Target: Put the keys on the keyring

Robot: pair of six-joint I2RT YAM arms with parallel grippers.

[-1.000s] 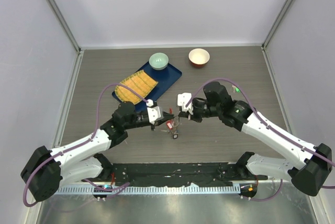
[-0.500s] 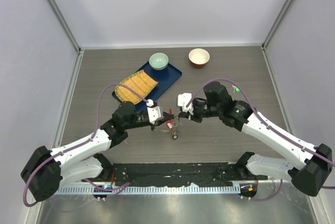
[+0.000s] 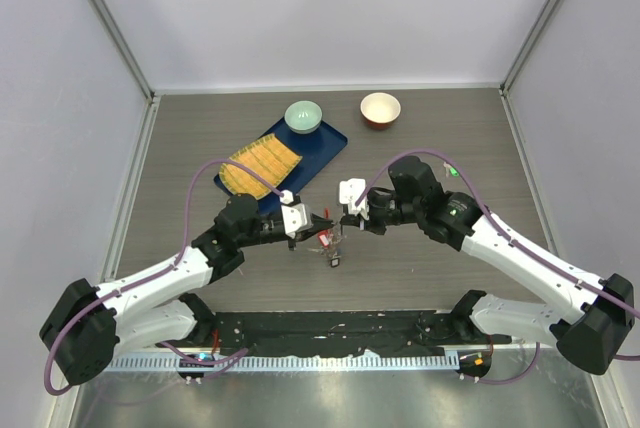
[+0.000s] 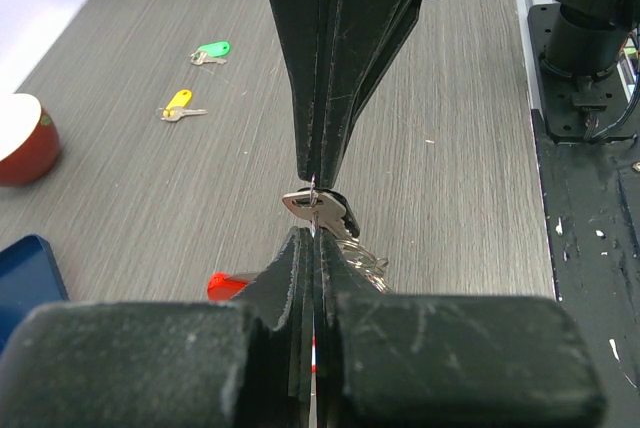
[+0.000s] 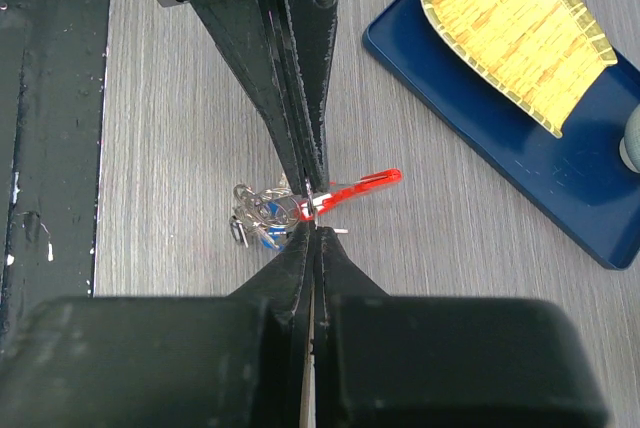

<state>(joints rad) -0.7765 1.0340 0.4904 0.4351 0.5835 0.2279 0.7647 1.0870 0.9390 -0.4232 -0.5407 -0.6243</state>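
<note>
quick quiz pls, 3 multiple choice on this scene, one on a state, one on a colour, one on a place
1. The left gripper and right gripper are:
A both open
B both shut
C left open, right shut

2. The long loop on the keyring is:
A blue
B yellow
C red

3. The green key and yellow key are:
A hanging on the keyring
B lying on the table
C held in the right gripper

Answers:
1 B: in both wrist views the fingers are pinched together, the left on the keyring, the right on the black-headed key.
2 C: the right wrist view shows the loop bright red.
3 B: the left wrist view shows both keys flat on the wood-grain table, apart from each other.
</note>
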